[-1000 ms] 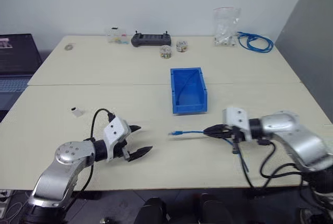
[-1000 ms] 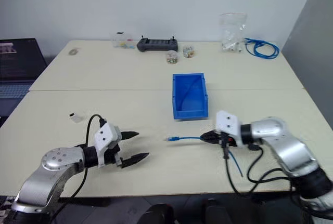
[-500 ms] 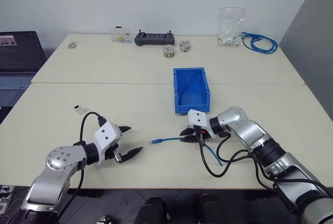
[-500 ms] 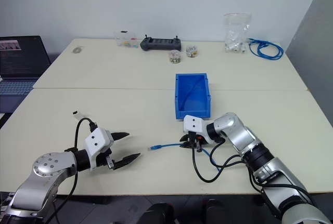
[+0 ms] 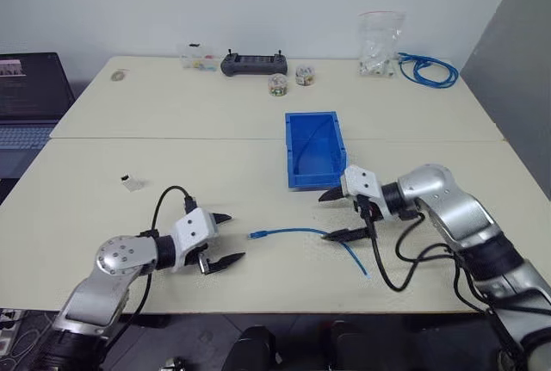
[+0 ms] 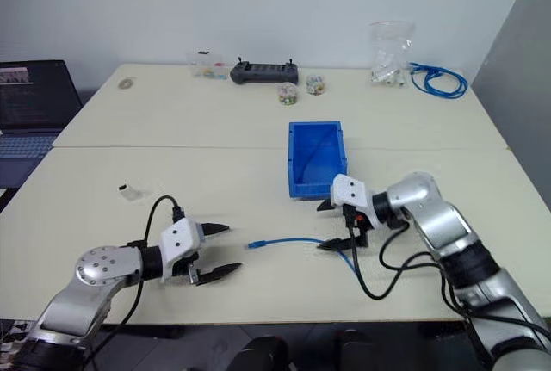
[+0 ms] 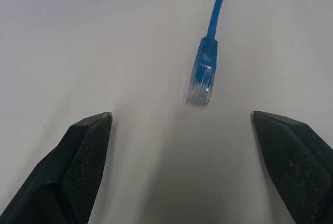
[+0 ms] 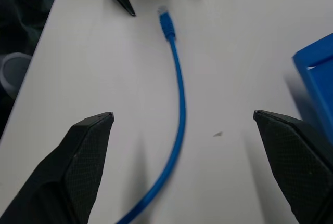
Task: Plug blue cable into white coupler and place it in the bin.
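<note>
Blue cable (image 5: 297, 231) lies loose on the tabletop (image 5: 258, 182) at the lower centre of the head view, its clear plug pointing toward the lower left. Nothing grips it. My right gripper (image 5: 338, 214) hangs over the cable's middle stretch with its two black fingers spread wide, one on either side of the line. My left gripper (image 5: 225, 238) sits just left of the plug, fingers equally far apart, and the wrist view looks straight at the plug lying between them on the table.

As for progress, I judge almost everything is left to do. The white coupler (image 5: 129, 182) rests alone at the middle left of the frame, well apart from the cable and from both my hands (it looks untouched). The bin (image 5: 312, 149) stands at the centre, just above my right gripper, and looks empty. Plug and coupler are not joined, so the picking up, the mating and the drop into the bin all remain.
</note>
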Controlling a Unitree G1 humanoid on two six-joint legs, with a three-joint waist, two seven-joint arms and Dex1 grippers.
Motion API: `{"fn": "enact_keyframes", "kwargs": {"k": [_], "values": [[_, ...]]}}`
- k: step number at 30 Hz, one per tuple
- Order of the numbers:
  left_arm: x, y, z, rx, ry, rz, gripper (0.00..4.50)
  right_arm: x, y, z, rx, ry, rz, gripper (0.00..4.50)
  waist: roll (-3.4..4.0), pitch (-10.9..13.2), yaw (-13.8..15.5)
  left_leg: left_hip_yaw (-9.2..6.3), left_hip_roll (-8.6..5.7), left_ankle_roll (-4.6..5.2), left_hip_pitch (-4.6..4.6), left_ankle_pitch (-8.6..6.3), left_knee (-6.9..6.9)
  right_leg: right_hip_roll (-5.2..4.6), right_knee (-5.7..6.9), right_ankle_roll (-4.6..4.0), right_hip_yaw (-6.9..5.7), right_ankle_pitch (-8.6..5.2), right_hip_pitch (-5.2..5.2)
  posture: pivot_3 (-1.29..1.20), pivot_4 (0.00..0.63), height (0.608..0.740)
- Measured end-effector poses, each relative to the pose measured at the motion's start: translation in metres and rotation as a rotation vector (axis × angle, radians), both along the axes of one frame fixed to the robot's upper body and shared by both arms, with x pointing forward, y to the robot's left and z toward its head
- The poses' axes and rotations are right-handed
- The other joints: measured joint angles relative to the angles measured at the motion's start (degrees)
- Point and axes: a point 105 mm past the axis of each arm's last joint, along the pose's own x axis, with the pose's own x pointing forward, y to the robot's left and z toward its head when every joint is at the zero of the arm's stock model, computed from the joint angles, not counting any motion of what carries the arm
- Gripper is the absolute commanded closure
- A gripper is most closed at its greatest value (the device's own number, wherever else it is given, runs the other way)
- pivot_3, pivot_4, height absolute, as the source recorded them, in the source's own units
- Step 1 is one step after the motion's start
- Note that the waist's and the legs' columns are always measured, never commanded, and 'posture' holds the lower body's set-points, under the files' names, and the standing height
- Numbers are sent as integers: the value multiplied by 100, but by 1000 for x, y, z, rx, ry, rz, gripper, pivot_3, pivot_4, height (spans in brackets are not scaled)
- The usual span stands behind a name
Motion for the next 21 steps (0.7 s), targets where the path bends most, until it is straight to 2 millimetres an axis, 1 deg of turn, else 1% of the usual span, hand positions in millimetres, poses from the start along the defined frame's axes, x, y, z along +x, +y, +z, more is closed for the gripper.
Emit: {"fn": "enact_keyframes", "kwargs": {"k": [3, 8, 12, 17, 19, 20, 21], "values": [[5, -10, -1, 12, -28, -34, 0, -14, -2, -4, 15, 19, -38, 40, 5, -4, 11, 2, -2, 0, 1, 0, 3, -1, -1, 0, 1, 0, 2, 0, 150, 740], [11, -19, -1, 24, -40, -68, 0, -22, 0, 7, 58, 0, -95, 40, 12, -12, 18, 2, -4, 0, 3, 0, 3, -2, -2, 2, 1, -1, 6, 0, 150, 740], [11, -20, -4, 38, -31, -88, 651, -24, -2, 10, 68, -3, -130, 4, 12, -16, 19, 4, -6, 0, 6, 0, 3, -3, -4, 3, 2, -1, 9, 0, 150, 740], [7, -18, -7, 82, -1, -138, 1772, -26, -2, 16, 95, -1, -151, 4, 15, -23, 9, 2, -2, 1, 11, 0, 1, 0, -3, 4, 0, -2, 10, 0, 150, 740], [5, -17, -8, 94, 7, -148, 2207, -26, -4, 19, 101, -4, -163, 4, 25, -30, -15, 5, 1, 2, 14, 0, -1, 1, -2, 22, 1, -13, 11, 0, 150, 740], [5, -17, -9, 97, 10, -150, 2335, -26, -5, 19, 105, 3, -170, 4, 29, -33, -19, 5, 2, 2, 17, 0, -2, 2, -1, 26, 1, -15, 11, 0, 150, 740], [5, -17, -9, 100, 12, -150, 2600, -27, -5, 19, 105, 7, -174, 4, 32, -35, -20, 5, 4, 2, 18, 0, -2, 5, 0, 27, 0, -16, 12, 0, 150, 740]]}}
